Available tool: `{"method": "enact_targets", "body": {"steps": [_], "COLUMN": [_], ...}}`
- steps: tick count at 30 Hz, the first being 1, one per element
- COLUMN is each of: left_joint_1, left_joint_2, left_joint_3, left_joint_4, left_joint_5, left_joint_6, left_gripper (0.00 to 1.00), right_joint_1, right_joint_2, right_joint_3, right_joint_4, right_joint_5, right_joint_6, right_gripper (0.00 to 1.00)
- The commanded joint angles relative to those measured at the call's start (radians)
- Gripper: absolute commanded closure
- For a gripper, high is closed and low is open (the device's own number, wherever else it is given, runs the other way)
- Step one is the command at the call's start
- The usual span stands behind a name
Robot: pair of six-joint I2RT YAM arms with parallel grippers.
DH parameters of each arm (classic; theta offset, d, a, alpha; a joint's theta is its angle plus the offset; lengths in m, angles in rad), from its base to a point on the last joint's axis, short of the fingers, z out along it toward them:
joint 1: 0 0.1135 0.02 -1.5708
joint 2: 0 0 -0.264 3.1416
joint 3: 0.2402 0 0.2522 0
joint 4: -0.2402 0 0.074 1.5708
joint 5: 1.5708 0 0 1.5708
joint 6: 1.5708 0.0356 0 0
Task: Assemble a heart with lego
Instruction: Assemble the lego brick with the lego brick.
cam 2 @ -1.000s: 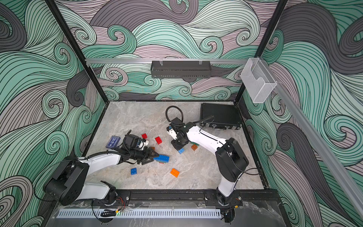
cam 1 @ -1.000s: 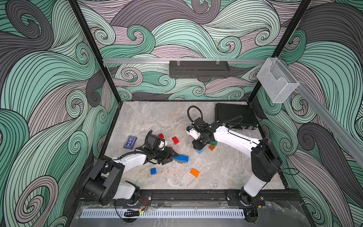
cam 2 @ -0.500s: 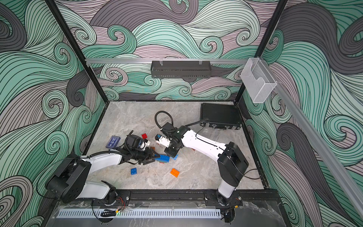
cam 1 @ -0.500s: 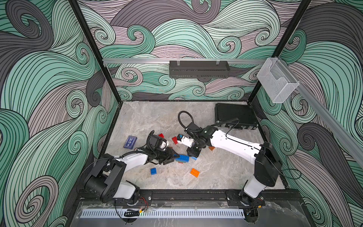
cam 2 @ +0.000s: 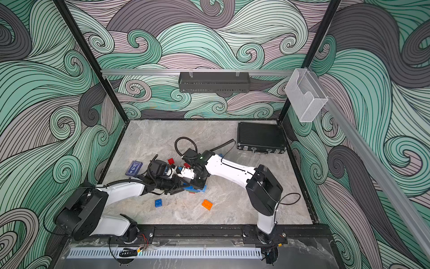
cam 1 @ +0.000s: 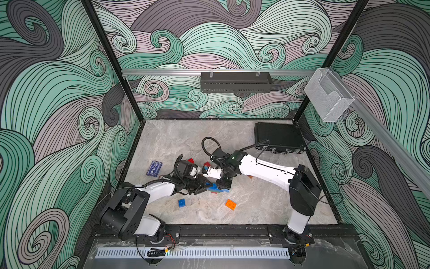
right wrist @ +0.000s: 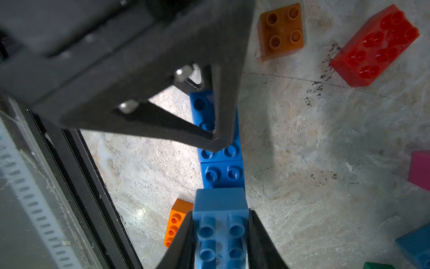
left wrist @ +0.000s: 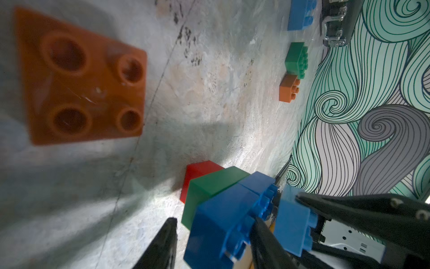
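**2 hands meet over the blue lego row**

In both top views the 2 hands crowd over the lego stack [cam 1: 220, 190], so we see only a sliver of blue, green and red on the counter [cam 1: 256, 209]. In the left wrist view a close orange brick [left wrist: 81, 81] is blurred. A red brick [left wrist: 197, 179] and a green brick [left wrist: 214, 188] sit half hidden behind the dark blue bricks [left wrist: 223, 216]. In the right wrist view a pink brick [right wrist: 421, 170] is cut off by the frame edge.

An orange oblong brick [cam 1: 230, 204] and a blue square brick [cam 1: 181, 202] lie loose near the stack, toward the arm bases. A card box [cam 1: 154, 168] lies apart on the left arm's side, and a black case [cam 1: 278, 139] sits at the back.

The left hand [left wrist: 214, 221] stands narrow, with a finger on either side of the dark blue bricks and one fingertip [right wrist: 218, 142] over their studs. We cannot tell whether it pinches them. The right hand [right wrist: 220, 213] is clamped on a light blue brick [right wrist: 221, 202], held just beside the dark blue studs.
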Motion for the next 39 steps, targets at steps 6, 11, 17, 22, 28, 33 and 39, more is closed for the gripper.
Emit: {"method": "enact_targets", "body": {"steps": [6,11,17,22,28,33,39], "left_joint_1": [-0.007,-0.01,-0.012,-0.014,-0.015,-0.014,-0.015], "left_joint_2": [0.019,0.048,0.047,0.049,0.047,0.05,0.046], "left_joint_3": [-0.024,-0.033,-0.039,-0.044,-0.05,-0.055,-0.057], "left_joint_4": [-0.002,0.015,0.02,0.025,0.025,0.031,0.03], "left_joint_5": [-0.044,-0.046,-0.05,-0.052,-0.056,-0.056,-0.06], "left_joint_6": [0.001,-0.006,-0.009,-0.011,-0.014,-0.015,-0.016], "left_gripper": [0.51,0.51,0.52,0.53,0.54,0.54,0.54], "right_joint_1": [0.006,0.012,0.024,0.032,0.033,0.033,0.034], "right_joint_2": [0.03,0.04,0.049,0.057,0.081,0.106,0.127], "right_joint_3": [0.042,0.042,0.025,0.015,0.007,0.008,0.016], "right_joint_4": [-0.02,-0.018,-0.019,-0.019,-0.019,-0.027,-0.054], "right_joint_5": [-0.006,0.004,0.026,0.054,0.109,0.13,0.103], "right_joint_6": [-0.01,-0.001,-0.006,-0.011,0.008,0.019,-0.004], "right_gripper": [0.71,0.71,0.71,0.71,0.71,0.72,0.72]}}
